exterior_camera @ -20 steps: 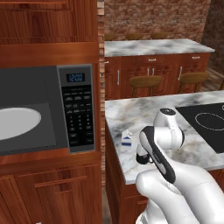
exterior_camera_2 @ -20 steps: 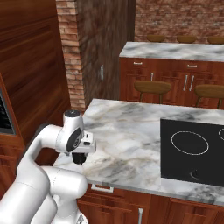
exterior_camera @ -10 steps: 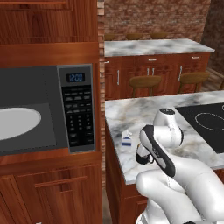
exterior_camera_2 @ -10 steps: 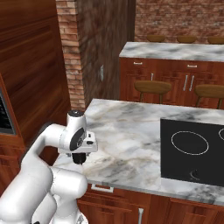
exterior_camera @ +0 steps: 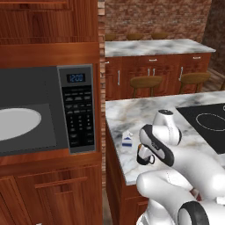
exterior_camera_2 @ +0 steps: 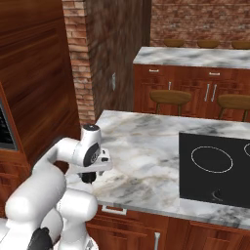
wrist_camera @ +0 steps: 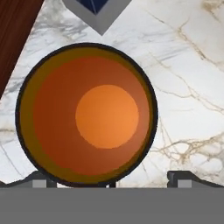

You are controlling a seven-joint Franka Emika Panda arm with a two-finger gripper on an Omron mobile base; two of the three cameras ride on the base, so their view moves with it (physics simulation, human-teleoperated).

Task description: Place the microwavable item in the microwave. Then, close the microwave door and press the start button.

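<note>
The microwavable item, a black mug (exterior_camera: 144, 155) with an orange inside (wrist_camera: 87, 116), stands upright on the marble counter (exterior_camera: 132, 115) near its front left corner. My gripper (exterior_camera: 141, 148) hangs right over it, pointing down, open, holding nothing. In the hand view the mug sits left of centre between my fingertips (wrist_camera: 183, 176), its rim overlapping the left one. The microwave (exterior_camera: 48, 110) stands open at the left, its white turntable (exterior_camera: 15, 124) bare. The keypad panel (exterior_camera: 80, 112) shows, but its start button is too small to pick out. The microwave door is out of view.
A small white-and-blue carton (exterior_camera: 127, 139) stands just beyond the mug, its corner at the carton (wrist_camera: 97, 12) top of the hand view. A black cooktop (exterior_camera_2: 215, 168) lies to the right. Stools (exterior_camera_2: 169, 96) and another counter stand behind.
My hand has shifted slightly left and settled lower over the mug. The jaws stay as wide as before. The mug and carton have not moved.
</note>
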